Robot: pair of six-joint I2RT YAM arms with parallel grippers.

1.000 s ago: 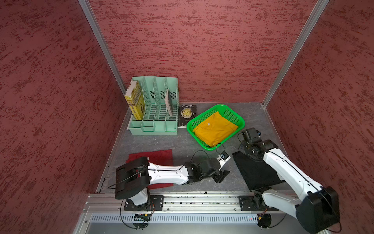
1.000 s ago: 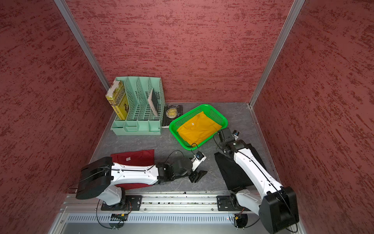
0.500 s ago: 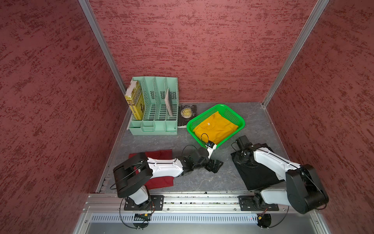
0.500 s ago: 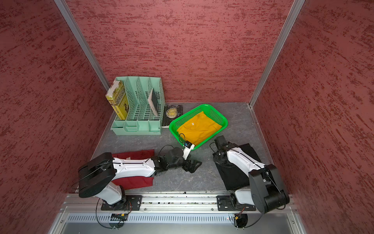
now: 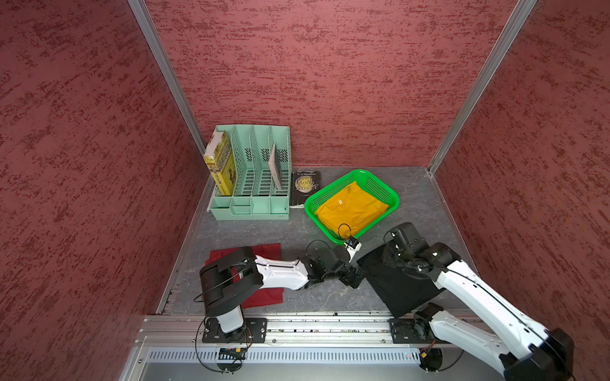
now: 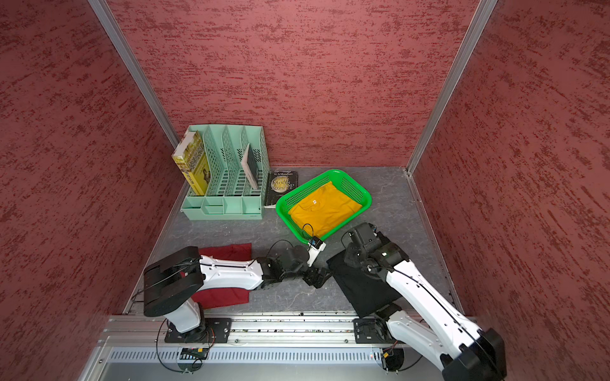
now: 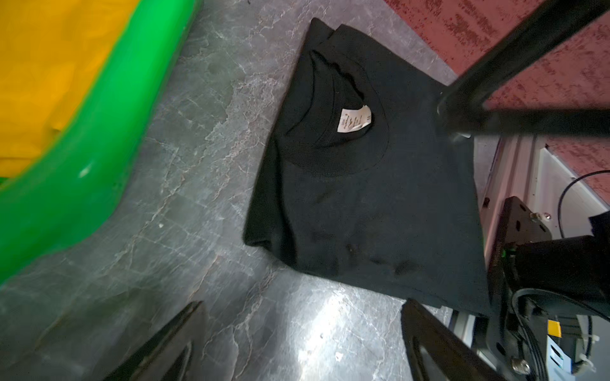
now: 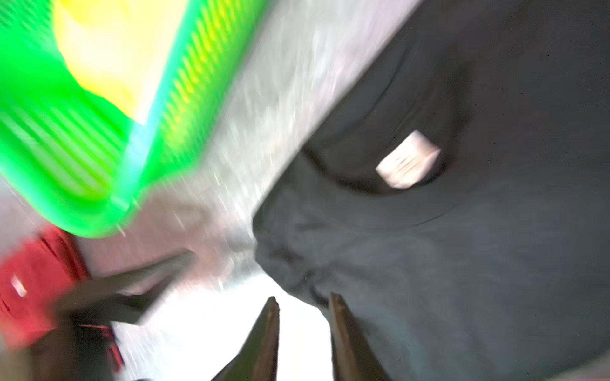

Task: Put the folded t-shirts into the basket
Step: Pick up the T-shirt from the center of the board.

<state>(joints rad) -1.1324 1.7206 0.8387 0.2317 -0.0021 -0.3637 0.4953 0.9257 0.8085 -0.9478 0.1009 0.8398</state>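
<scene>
The mustard-yellow t-shirt lies in the green basket. On the table at the front right lies the black t-shirt, label up, partly under my right arm. A dark red t-shirt lies at the front left under my left arm. My left gripper is wide open over bare table beside the black shirt's corner. In the blurred right wrist view, my right gripper stands narrowly open at that corner. One of its fingers is over the cloth edge, with bare table between the two.
A mint-green file organizer holding a yellow book stands at the back left. A black book lies flat between it and the basket. Red walls close three sides, and a metal rail runs along the front.
My right arm dropped to the black shirt's corner, shut, then rose a little and parted its jaws. My left gripper opened wider, swung toward the basket and came back beside the black shirt.
</scene>
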